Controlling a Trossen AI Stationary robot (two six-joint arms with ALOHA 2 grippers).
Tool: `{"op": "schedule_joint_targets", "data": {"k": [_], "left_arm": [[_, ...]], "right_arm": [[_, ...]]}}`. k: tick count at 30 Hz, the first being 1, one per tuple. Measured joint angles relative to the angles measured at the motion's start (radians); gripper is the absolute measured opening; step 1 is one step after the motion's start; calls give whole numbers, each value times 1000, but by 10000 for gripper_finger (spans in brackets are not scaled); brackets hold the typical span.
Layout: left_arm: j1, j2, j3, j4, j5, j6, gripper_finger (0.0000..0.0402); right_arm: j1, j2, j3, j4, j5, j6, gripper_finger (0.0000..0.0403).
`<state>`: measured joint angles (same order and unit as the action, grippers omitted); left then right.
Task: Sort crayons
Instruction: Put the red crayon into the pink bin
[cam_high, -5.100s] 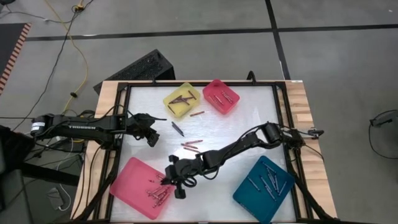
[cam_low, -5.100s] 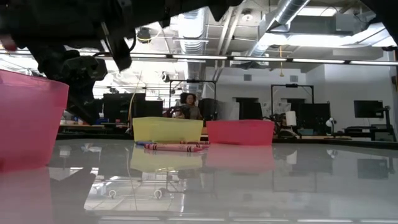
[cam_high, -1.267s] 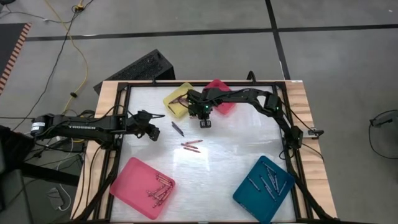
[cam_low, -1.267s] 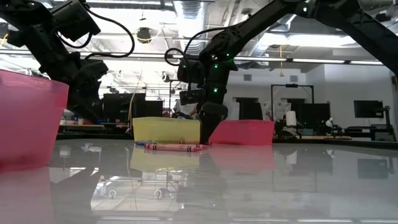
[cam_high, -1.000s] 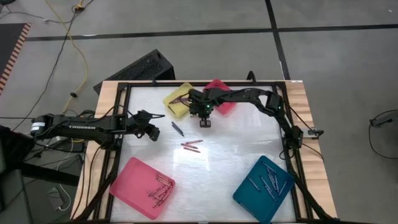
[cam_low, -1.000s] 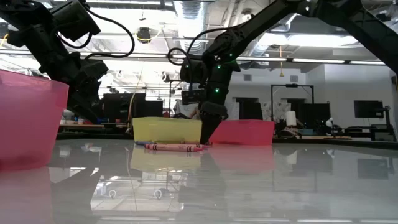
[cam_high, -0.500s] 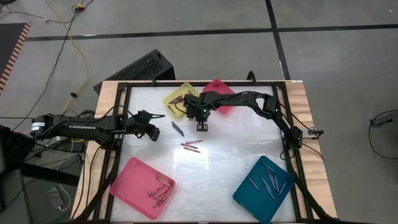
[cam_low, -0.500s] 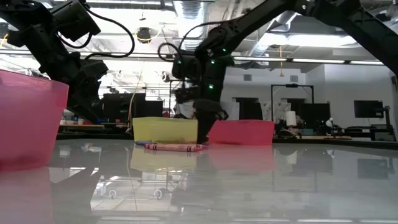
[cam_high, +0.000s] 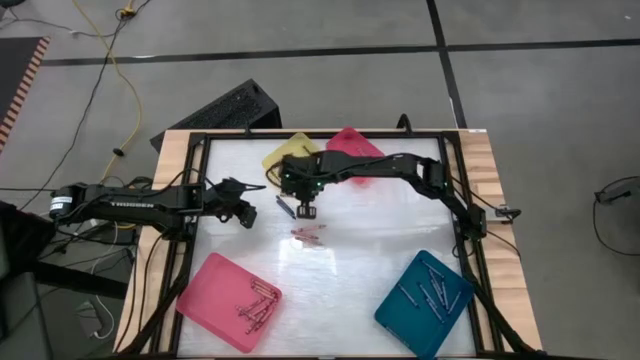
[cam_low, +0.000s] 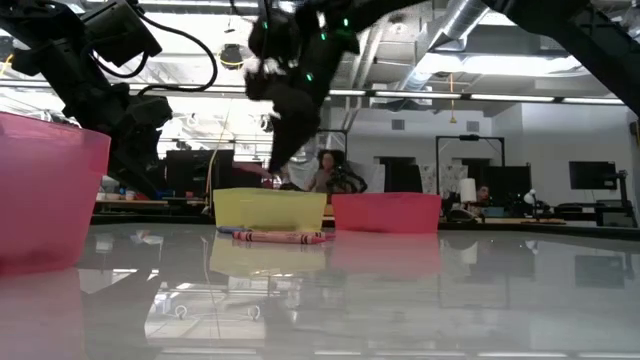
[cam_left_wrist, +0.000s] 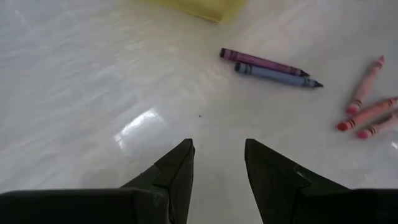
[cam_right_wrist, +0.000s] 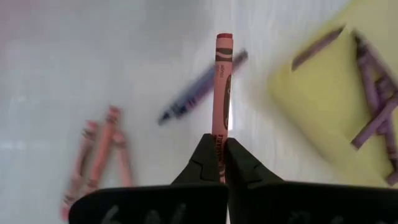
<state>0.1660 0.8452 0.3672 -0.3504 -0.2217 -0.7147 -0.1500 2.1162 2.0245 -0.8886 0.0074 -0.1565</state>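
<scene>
White desk (cam_high: 380, 230) is carrying four trays: pink tray (cam_high: 225, 300) and teal tray (cam_high: 425, 302) at near corners, both holding crayons. Right hand (cam_high: 307, 209) is gripping a red crayon (cam_right_wrist: 222, 81) beside the yellow tray (cam_high: 285, 158); left hand (cam_high: 243, 215) is gaping empty.

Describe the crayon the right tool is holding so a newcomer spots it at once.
Start at the yellow tray on the table's far side. Just in front of it, the right tool is shut on a red crayon, the only one lifted off the table; the other loose ones lie flat.
</scene>
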Motion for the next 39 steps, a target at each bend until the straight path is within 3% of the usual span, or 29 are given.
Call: {"op": "schedule_joint_targets", "data": {"k": [8, 17, 30, 39], "left_arm": [[0, 0, 0, 0, 33, 71, 133], [0, 0, 0, 0, 44, 102, 133], [0, 0, 0, 0, 87, 132, 133], [0, 0, 0, 0, 86, 126, 133]], "right_arm": [[102, 0, 89, 5, 125, 120, 3], [240, -1, 100, 149, 134, 237, 2], [399, -1, 100, 460, 92, 196, 2], [483, -1, 8, 675, 94, 314, 2]]}}
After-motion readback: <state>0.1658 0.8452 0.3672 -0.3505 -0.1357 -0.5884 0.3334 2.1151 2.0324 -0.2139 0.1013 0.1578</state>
